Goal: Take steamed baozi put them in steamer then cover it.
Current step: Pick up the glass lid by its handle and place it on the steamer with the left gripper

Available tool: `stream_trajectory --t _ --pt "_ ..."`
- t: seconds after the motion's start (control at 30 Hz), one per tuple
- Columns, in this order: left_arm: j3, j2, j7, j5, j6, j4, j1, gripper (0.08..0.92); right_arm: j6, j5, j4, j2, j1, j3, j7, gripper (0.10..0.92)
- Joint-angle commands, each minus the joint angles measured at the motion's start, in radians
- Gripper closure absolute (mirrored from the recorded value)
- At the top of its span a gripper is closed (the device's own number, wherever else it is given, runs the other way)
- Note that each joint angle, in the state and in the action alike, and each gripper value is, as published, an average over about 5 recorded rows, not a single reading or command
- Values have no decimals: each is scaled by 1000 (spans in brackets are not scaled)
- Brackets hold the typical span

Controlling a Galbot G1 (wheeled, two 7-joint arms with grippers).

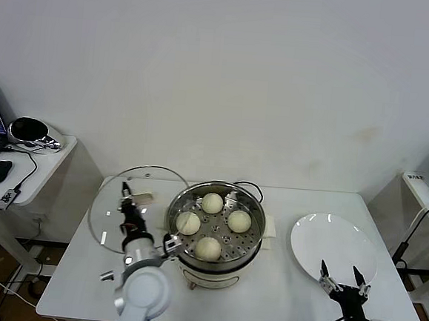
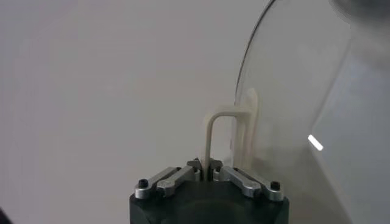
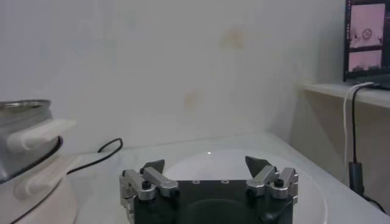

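Table bears steamer, plate; white wall behind.

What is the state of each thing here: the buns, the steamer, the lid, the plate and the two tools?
steamed baozi: all four inside the steamer basket.
steamer: uncovered, standing on the table.
cover: raised and tilted left of the steamer, held by its handle.
left tool: shut on the cover's handle.
right tool: open, holding nothing, near the plate's front edge.
plate: bare, right of the steamer.
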Motion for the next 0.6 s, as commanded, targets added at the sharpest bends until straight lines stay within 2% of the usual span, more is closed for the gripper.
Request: stream_trajectory --t 0.03,0.3,0.6 --pt "217 -57 13 -24 42 102 -110 858 2 -16 -23 4 -2 18 2 203" --pt "339 -62 8 -69 43 103 -150 858 -14 -19 -31 16 18 22 5 203" --pt "373 -61 0 -103 43 151 -175 857 -16 -27 -34 24 24 19 3 203"
